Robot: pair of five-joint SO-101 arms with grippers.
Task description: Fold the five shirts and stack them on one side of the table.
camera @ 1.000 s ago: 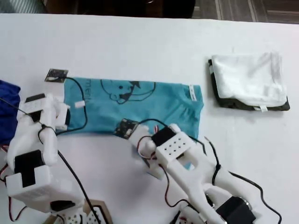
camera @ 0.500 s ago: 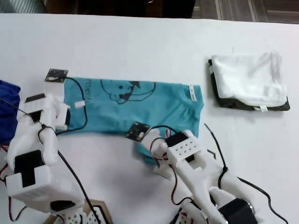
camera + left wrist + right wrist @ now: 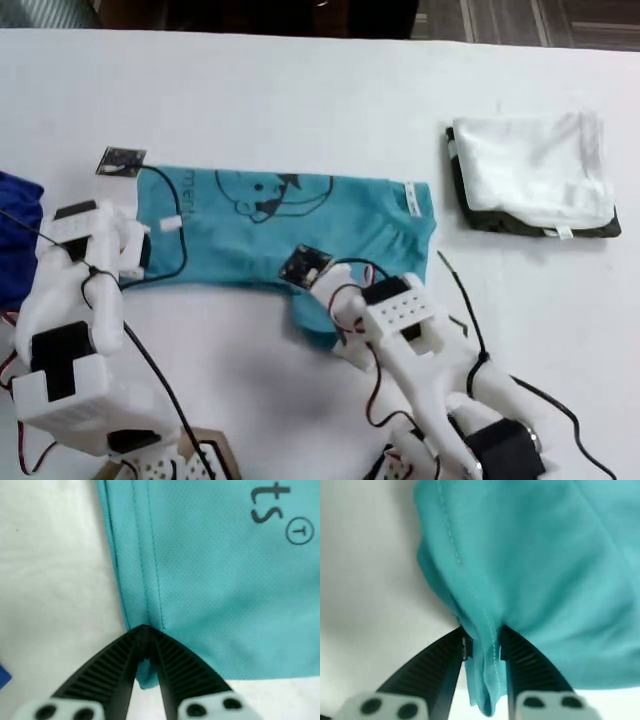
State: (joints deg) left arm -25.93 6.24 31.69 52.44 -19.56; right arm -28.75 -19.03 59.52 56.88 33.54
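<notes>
- The white table (image 3: 300, 90) carries everything.
- The teal shirt (image 3: 300, 225) lies across the middle as a long folded band, print up. It sits flat apart from a bunch pulled out of its near edge.
- Two white arms stand at the near side, one at the band's left end and one at its near edge.
- A folded white shirt (image 3: 535, 165) rests on a folded dark shirt (image 3: 480, 222), well apart at the right (a tidy little stack).
- A blue cloth (image 3: 15, 230) pokes in at the left edge.
- The left gripper (image 3: 144, 630) is clamped on the teal shirt's stitched hem at the left end.
- The right gripper (image 3: 484, 637) pinches a gathered fold of the near hem between its ridged fingers (image 3: 520, 660).
</notes>
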